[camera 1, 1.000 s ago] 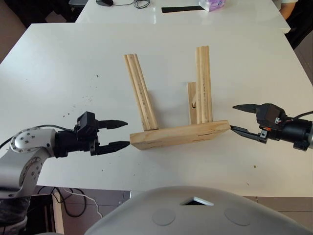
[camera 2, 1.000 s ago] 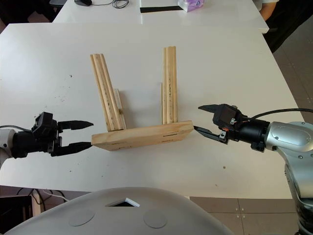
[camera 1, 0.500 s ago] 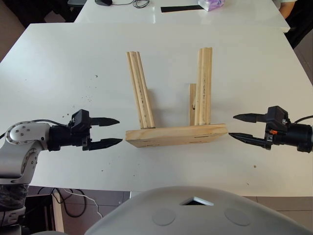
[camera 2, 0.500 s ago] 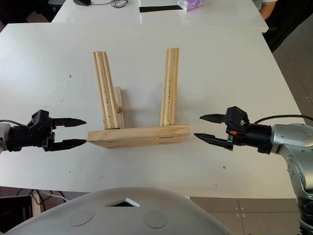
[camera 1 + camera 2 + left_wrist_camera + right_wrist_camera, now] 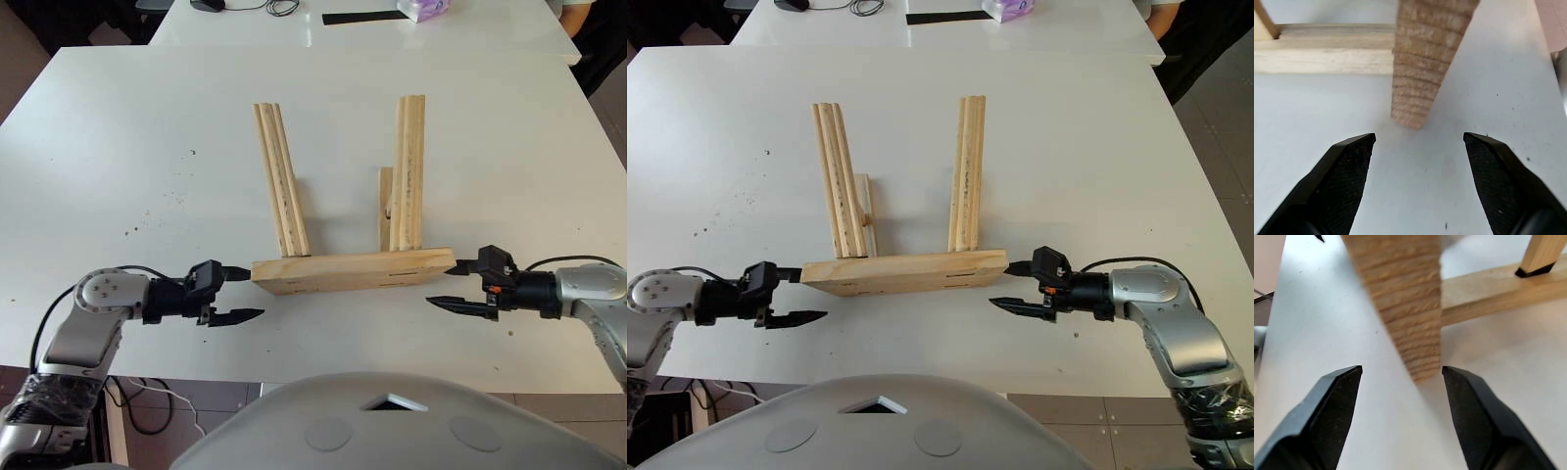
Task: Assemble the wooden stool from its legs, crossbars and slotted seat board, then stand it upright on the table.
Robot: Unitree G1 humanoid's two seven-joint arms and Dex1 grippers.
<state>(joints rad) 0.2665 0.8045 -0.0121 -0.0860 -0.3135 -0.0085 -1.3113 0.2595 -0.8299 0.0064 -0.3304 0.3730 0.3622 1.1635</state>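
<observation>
Where the stool is: the stool (image 5: 353, 235) lies on its side at the middle of the white table (image 5: 118, 147), not upright.
Seat board: the seat board (image 5: 353, 272) stands on one long edge and runs from 9 o'clock to 3 o'clock, with dark slots along the face turned to 6 o'clock.
Legs: the left legs (image 5: 281, 181) and the right legs (image 5: 409, 171) lie along the tabletop and point from the board toward 12 o'clock; the left ones lean slightly toward 11 o'clock.
Crossbar: a short crossbar (image 5: 386, 208) shows just inside the right legs, close to the board.
Left gripper: the left gripper (image 5: 253, 292) is low over the table at the board's 9 o'clock end, released, with the jaws spread wide. In the left wrist view the board's end grain (image 5: 1425, 73) sits just ahead of the gap, and neither finger (image 5: 1347, 171) presses on it.
Right gripper: the right gripper (image 5: 443, 284) is at the board's 3 o'clock end, likewise released and grasping nothing. In the right wrist view the end grain there lies just ahead of the spread fingers (image 5: 1334, 401).
Behind, at 12 o'clock: a second table (image 5: 490, 24) carries a black strip (image 5: 364, 17) and a tissue pack (image 5: 423, 9).
</observation>
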